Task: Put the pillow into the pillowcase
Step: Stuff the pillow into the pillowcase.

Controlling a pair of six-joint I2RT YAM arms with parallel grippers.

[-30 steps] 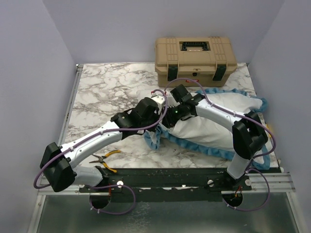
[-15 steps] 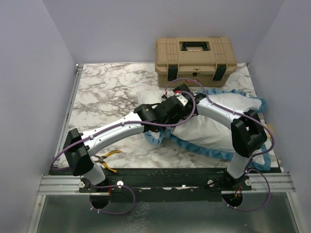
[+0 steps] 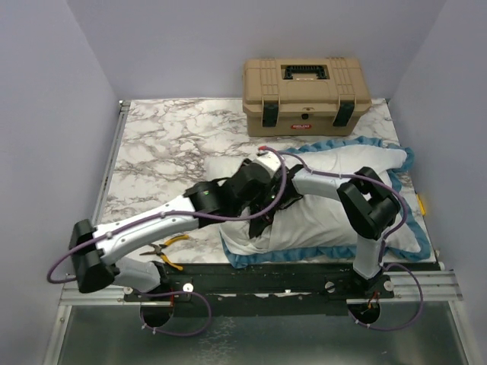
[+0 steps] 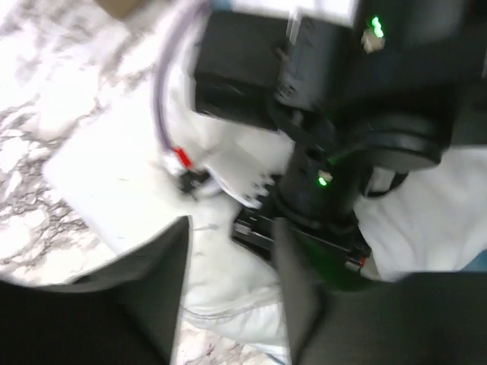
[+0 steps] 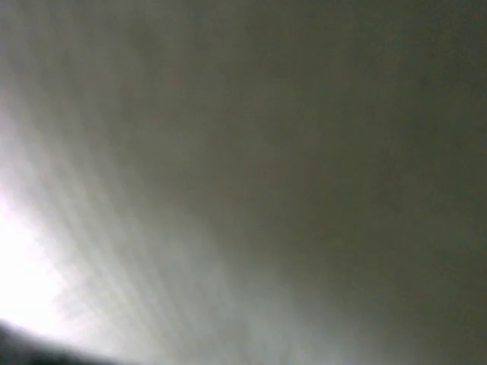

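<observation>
While your left gripper (image 4: pixel 232 228) stands spread at the pillowcase (image 3: pixel 396 228) mouth, right gripper's state unclear; crowded arms could drag pillow (image 3: pixel 226 157) out.

Marble-patterned table (image 3: pixel 167 144) between plain lavender walls (image 3: pixel 53 114), even light

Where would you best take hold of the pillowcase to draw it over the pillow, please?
Probably the blue frilled hem at the near-left corner of the pillowcase, approached from the left. What looks like the open edge lies slack and unobstructed there, on the side toward the exposed end of the pillow.
</observation>
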